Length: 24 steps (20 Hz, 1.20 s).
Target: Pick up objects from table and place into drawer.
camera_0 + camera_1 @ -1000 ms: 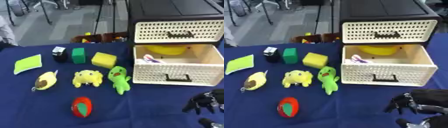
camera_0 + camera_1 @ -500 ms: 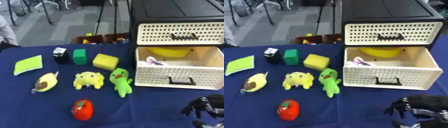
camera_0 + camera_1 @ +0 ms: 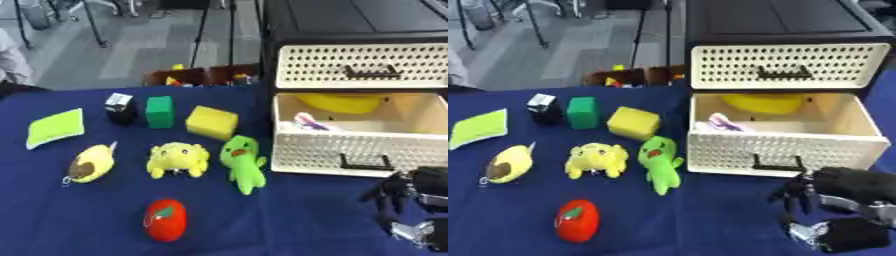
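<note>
The right hand shows at the lower right over the blue table, black fingers bent downward and empty, wide open as far as the views show. The left hand is out of sight.

Just beyond the hand is the cream perforated front of the open lower drawer, its black handle close above the fingers. Inside the drawer, farther back, lie a yellow rounded thing and a small pink and white thing at the near left corner. Above it the upper drawer is closed, set in a black cabinet.

To the hand's left, well apart, a red tomato toy lies nearest. Beyond that, in a row, stand a green plush figure, a yellow plush animal and a yellow-and-brown plush. Farther still sit a yellow sponge block, a green block, a small black and white thing, and, farthest left, a lime-green flat pad.
</note>
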Tool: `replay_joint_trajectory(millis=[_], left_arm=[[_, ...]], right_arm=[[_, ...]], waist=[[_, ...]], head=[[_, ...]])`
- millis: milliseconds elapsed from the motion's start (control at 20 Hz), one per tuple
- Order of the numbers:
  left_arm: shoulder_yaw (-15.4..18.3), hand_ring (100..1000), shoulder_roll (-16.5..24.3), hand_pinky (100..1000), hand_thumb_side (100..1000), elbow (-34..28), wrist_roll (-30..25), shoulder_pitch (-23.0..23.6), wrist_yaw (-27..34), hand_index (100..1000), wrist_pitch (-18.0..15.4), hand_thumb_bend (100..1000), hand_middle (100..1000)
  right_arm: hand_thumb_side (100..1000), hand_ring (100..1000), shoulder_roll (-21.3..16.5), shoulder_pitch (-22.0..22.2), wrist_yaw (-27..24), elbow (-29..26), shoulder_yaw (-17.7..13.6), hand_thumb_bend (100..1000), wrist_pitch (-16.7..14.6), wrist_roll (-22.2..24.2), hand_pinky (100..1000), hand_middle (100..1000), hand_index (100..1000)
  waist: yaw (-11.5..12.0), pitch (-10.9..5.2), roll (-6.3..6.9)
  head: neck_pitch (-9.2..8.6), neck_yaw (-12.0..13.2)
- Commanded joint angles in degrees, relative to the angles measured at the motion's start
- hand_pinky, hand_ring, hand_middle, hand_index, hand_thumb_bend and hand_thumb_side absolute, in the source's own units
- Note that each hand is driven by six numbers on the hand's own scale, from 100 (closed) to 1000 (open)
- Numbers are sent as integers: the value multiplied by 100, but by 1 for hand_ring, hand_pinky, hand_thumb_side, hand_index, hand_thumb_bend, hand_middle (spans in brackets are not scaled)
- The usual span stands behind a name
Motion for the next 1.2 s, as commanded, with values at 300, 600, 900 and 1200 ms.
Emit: replay_joint_trajectory(millis=[300,600,900,1200], left_arm=[[67,695,24,484,858,-74,7,-16,40,879,-16,368,695],[109,693,0,482,851,-74,62,-12,53,877,-8,367,690],[111,691,-35,480,847,-74,89,-19,81,876,-8,364,688],[98,690,-93,478,844,-74,83,-11,117,875,-4,358,686]], right_arm=[[1000,573,-142,-144,3,-89,-242,100,540,7,290,628,900],[1000,576,-102,-48,-39,-89,-323,100,1000,260,291,628,898],[1000,586,-92,-64,24,-89,-364,100,1358,414,295,642,901],[1000,606,-62,-205,88,-89,-388,100,1703,405,301,683,917]], waist=[[55,-58,-35],[107,-25,-42],[155,-1,-38],[220,12,-39]], head=[[-59,-122],[-83,-214],[-126,-277],[-190,-357]])
